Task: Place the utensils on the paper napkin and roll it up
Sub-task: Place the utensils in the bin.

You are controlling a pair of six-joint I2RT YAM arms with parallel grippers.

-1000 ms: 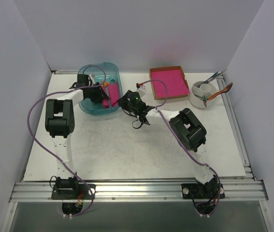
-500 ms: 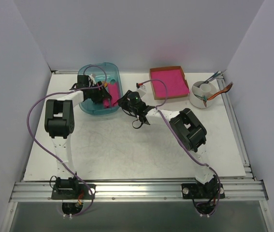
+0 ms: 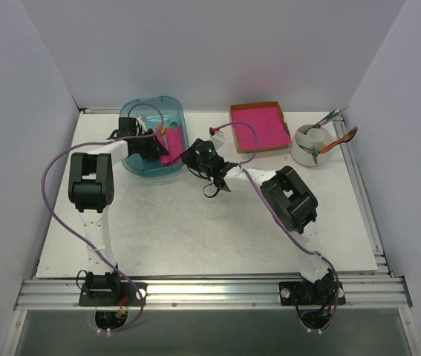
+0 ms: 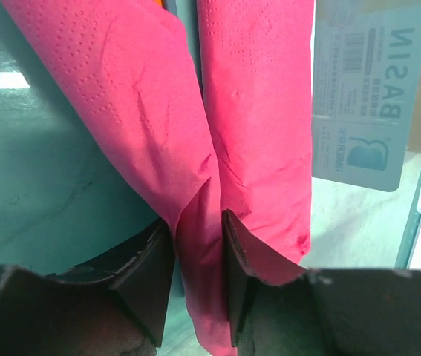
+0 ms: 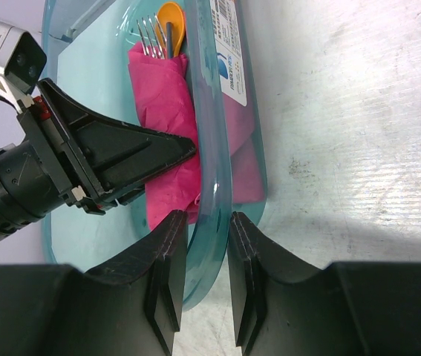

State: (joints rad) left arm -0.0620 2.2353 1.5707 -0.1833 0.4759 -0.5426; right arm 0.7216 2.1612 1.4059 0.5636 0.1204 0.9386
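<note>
The pink paper napkin [image 5: 162, 96] lies rolled inside a teal basin [image 5: 221, 148], with the grey fork [image 5: 149, 33] and orange spoon [image 5: 171, 16] sticking out of its far end. My left gripper [image 4: 199, 245] is inside the basin, partly open around a fold of the napkin [image 4: 255, 111]. My right gripper [image 5: 209, 230] is shut on the basin's wall, one finger inside and one outside. In the top view the basin [image 3: 139, 165] is at the back left, with the left gripper [image 3: 154, 148] in it and the right gripper [image 3: 190, 158] at its right rim.
A cardboard box holding a stack of pink sheets [image 3: 257, 126] stands at the back centre-right. A white holder with teal-handled cutlery [image 3: 314, 144] is at the back right. A printed label [image 4: 366, 89] is on the basin wall.
My left wrist has shifted slightly inside the basin. The right arm and the basin have not visibly moved.
</note>
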